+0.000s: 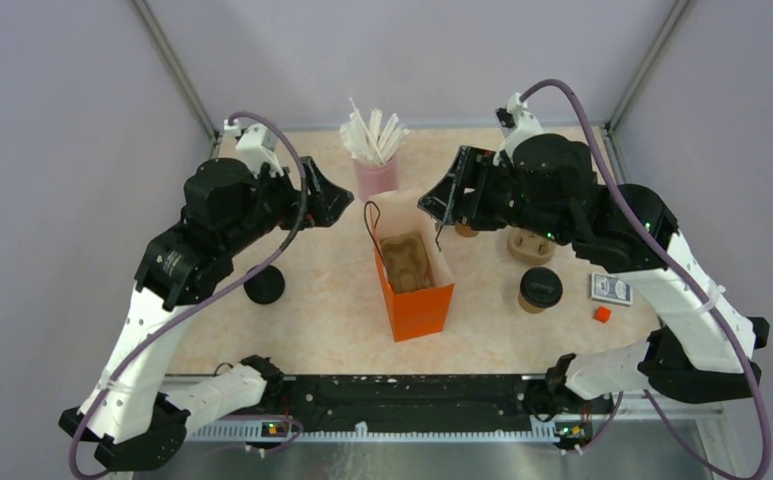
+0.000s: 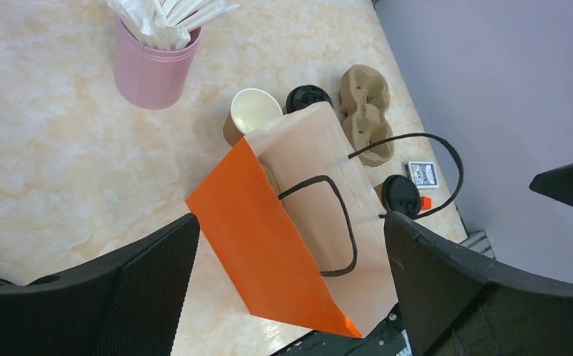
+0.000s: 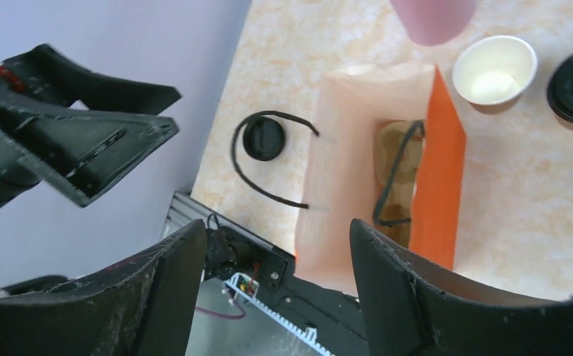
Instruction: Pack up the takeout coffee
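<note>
1. The left gripper [image 2: 290,221] is hovering above the left side of the orange bag [image 1: 417,300], its jaws standing wide apart and gripping nothing.
2. The right gripper [image 3: 277,226] is hanging over the bag's right side, its jaws also spread, empty and touching nothing.
3. A lidded coffee cup [image 1: 540,288] is standing on the table [image 1: 312,330], outside the bag to its right.
4. A lidless cup [image 2: 252,113] is sitting by the bag's far right corner, with a black lid [image 2: 309,97] just beside it.
5. A second black lid [image 1: 264,285] is lying left of the bag.
6. A pulp carrier [image 1: 407,262] is resting inside the bag.
</note>
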Robot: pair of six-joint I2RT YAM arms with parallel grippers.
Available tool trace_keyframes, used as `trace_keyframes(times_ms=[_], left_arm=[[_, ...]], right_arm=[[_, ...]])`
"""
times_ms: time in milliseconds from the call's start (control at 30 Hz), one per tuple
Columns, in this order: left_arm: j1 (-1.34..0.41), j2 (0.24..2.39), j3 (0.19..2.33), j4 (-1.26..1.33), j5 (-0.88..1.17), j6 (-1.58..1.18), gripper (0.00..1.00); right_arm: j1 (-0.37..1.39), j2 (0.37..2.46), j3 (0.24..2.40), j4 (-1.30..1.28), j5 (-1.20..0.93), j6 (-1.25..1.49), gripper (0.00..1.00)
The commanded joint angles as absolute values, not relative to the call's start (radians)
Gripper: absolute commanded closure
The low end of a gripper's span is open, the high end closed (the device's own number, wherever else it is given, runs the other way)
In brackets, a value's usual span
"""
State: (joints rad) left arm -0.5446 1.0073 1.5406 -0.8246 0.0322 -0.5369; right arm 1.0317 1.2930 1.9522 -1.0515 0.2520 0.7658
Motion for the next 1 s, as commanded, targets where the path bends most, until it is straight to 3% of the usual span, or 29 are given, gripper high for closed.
trace_keyframes(times_ms=[0,200,367,567,967], left_arm=[[-0.541,0.999,1.520,-0.794,0.041,-0.478,0.01],[-0.543,1.122,1.562,-0.649,0.203,-0.289,0.03],[-0.542,1.302,1.687,-0.639,0.299,-0.135,0.15],[-0.543,1.456,1.717,-0.626,0.471,-0.024,0.29],[-0.542,1.604,1.726,-0.667,0.482,0.153,0.40]], right_arm=[[1.039,1.279,1.936,-1.153,0.356,0.826,0.31],[1.040,1.137,1.736,-1.139,0.351,0.797,0.34],[1.039,0.984,1.616,-0.997,0.355,0.752,0.35],[1.039,0.970,1.654,-1.002,0.365,0.687,0.35],[1.039,0.998,1.690,-1.072,0.367,0.679,0.34]])
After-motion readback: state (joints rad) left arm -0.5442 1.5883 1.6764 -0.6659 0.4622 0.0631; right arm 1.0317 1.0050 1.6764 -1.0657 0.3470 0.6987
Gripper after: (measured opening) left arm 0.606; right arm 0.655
